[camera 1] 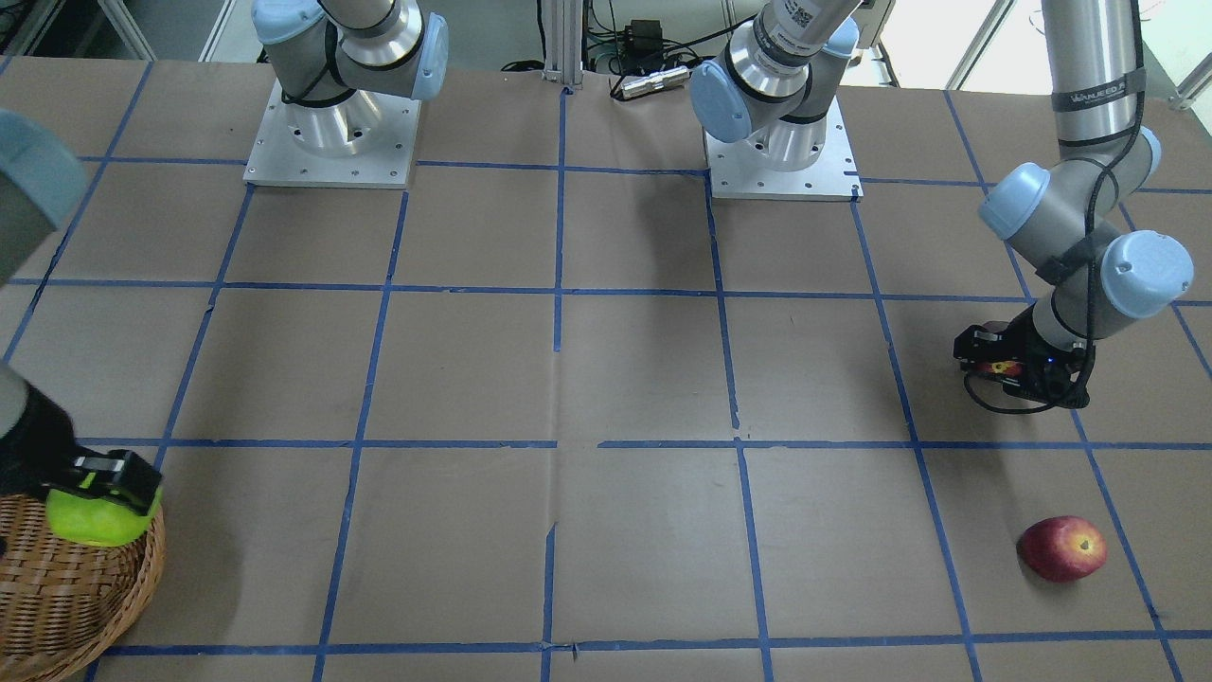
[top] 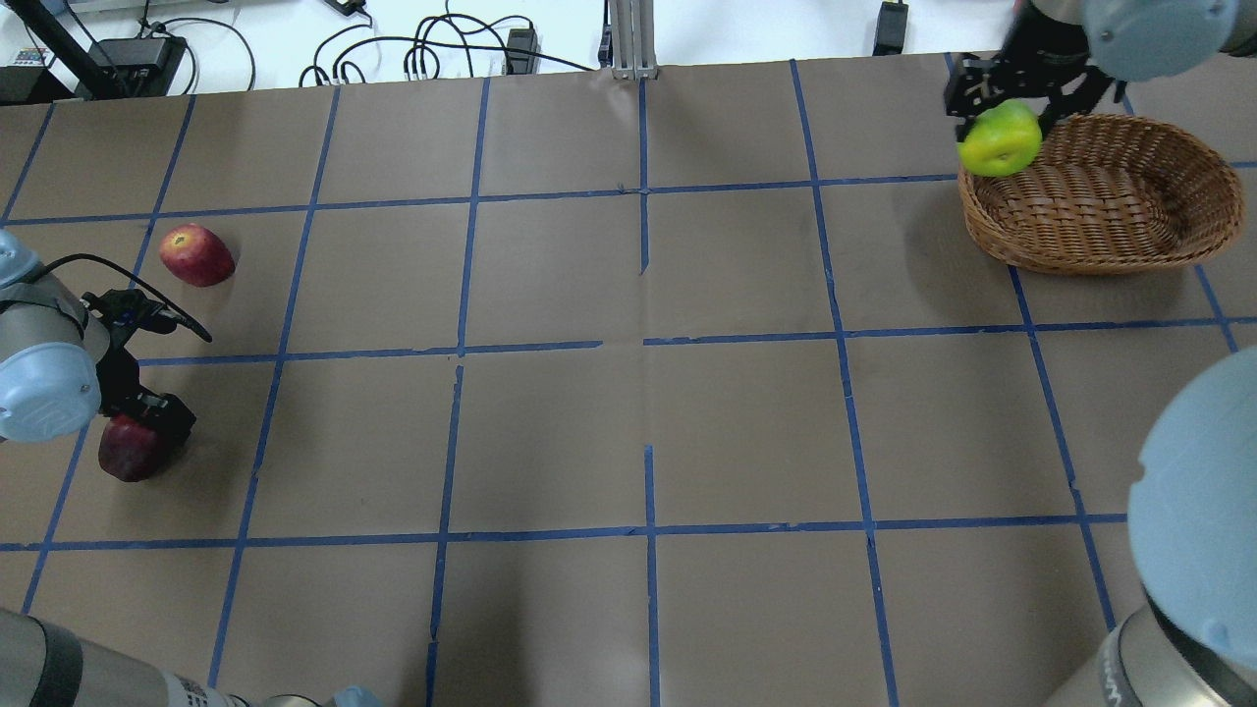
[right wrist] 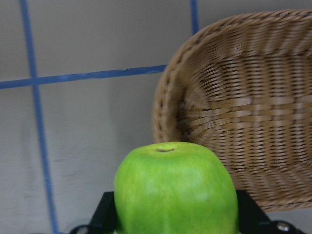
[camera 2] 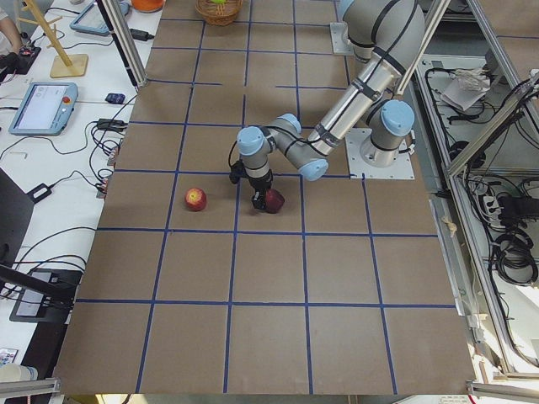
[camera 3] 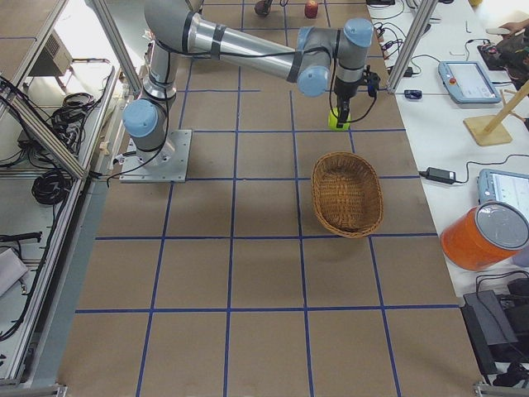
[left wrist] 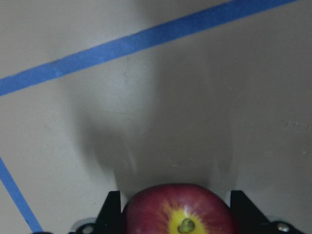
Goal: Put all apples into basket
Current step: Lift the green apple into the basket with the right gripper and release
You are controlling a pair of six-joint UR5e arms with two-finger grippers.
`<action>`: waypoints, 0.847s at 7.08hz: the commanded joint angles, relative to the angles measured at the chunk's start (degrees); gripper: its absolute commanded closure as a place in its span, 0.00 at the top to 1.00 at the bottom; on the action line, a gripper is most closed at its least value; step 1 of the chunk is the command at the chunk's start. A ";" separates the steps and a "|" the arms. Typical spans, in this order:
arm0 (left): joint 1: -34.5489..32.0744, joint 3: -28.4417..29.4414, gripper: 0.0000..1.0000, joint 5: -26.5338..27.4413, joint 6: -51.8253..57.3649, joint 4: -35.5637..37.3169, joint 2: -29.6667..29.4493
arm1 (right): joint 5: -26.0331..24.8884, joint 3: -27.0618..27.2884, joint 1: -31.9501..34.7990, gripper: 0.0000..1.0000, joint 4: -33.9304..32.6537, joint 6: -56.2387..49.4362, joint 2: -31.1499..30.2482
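Note:
My right gripper (top: pixel 1002 108) is shut on the bright green apple (top: pixel 1000 139) and holds it above the left end of the rim of the wicker basket (top: pixel 1110 211). The right wrist view shows the green apple (right wrist: pixel 175 192) between the fingers, with the basket (right wrist: pixel 253 107) just beyond it. My left gripper (top: pixel 147 417) is closing on the dark red apple (top: pixel 126 450) at the table's left side; the left wrist view shows that apple (left wrist: pixel 178 212) between both fingers. The lighter red apple (top: pixel 196 254) lies loose on the table, a little beyond the left gripper.
The brown table surface carries a blue tape grid (top: pixel 643 339). The two arm bases (camera 1: pixel 331 142) (camera 1: pixel 781 152) stand at the robot's edge. An orange container (camera 3: pixel 483 236) and tablets lie on a side bench past the basket.

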 commanded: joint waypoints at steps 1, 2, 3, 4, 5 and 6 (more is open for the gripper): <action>-3.72 7.50 0.08 -0.74 -8.55 -13.77 0.14 | -0.81 -0.01 -12.49 0.00 -8.34 -19.96 4.80; -9.66 14.00 0.08 -4.49 -18.02 -24.30 0.74 | -2.98 -0.09 -13.83 0.00 -11.10 -23.43 6.48; -16.94 18.42 0.08 -6.96 -31.42 -28.67 0.92 | -5.36 -0.09 -14.19 0.00 -14.17 -23.72 8.49; -24.67 21.51 0.08 -9.42 -42.35 -28.89 0.75 | -6.86 0.00 -14.28 0.00 -17.07 -23.72 10.52; -31.80 23.54 0.08 -11.54 -52.64 -27.67 -0.39 | -6.70 0.00 -14.63 0.29 -17.19 -23.03 11.67; -38.48 25.04 0.08 -14.43 -61.44 -24.27 -1.44 | -6.61 0.00 -15.07 0.52 -17.28 -22.93 12.72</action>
